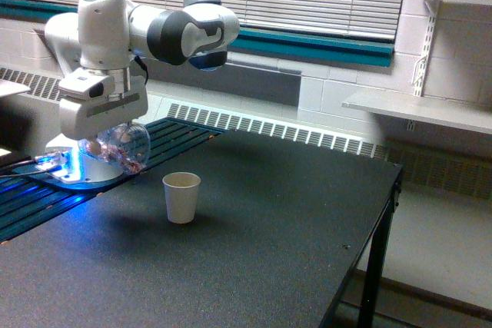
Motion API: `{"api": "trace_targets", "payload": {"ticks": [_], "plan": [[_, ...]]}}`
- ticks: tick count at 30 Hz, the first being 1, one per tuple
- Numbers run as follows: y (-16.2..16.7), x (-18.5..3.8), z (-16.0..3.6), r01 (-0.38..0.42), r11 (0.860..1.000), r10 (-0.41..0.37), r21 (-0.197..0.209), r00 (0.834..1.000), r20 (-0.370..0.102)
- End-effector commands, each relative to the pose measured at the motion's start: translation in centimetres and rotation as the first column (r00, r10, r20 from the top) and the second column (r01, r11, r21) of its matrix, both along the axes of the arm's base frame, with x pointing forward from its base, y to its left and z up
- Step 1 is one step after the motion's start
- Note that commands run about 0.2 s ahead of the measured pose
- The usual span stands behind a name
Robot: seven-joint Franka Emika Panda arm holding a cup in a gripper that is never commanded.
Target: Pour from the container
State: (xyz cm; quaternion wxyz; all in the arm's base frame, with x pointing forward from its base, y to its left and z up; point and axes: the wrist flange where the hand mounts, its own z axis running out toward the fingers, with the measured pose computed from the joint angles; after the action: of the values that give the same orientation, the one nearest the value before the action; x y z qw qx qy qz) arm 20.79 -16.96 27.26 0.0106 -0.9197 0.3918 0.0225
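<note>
- Exterior view: the gripper [108, 137] hangs over the left end of the black counter [254, 243], and the clear container [124, 146] sits under it, tipped well over with its mouth turned toward the exterior view's right.
- The fingers are buried behind the cup and the hand housing; they look clamped on the container's wall, since it hangs there tilted in mid-air.
- Brownish-red pieces show through the wall, gathered toward the lower lip; I see nothing falling from it.
- The white paper cup [181, 197] stands upright on the counter, below and to the right of the container, apart from it.
- My read: the lip is not over the paper cup's opening, so the pour would land short on the counter.
- To do this well, carry the lip right until it sits above the cup's mouth, then deepen the tilt slowly so the pieces trickle, not dump.
- Keep the lip low over the rim; small pieces bounce.
</note>
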Motion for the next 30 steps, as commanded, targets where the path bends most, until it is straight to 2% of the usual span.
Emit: {"api": "trace_targets", "payload": {"ticks": [1,10,17,24,30], "plan": [[0.8,0.4,-0.5,-0.032,0.999,0.031,0.012,0.999,0.006],[1.8,2.1,-0.8,-0.117,0.993,0.117,0.031,0.993,-0.01],[2.2,2.2,-0.6,-0.169,0.985,0.17,0.047,0.985,-0.031],[2.1,1.9,-0.4,-0.193,0.98,0.197,0.057,0.978,-0.066],[2.0,2.4,-0.5,-0.204,0.977,0.208,0.059,0.976,-0.071]]}}
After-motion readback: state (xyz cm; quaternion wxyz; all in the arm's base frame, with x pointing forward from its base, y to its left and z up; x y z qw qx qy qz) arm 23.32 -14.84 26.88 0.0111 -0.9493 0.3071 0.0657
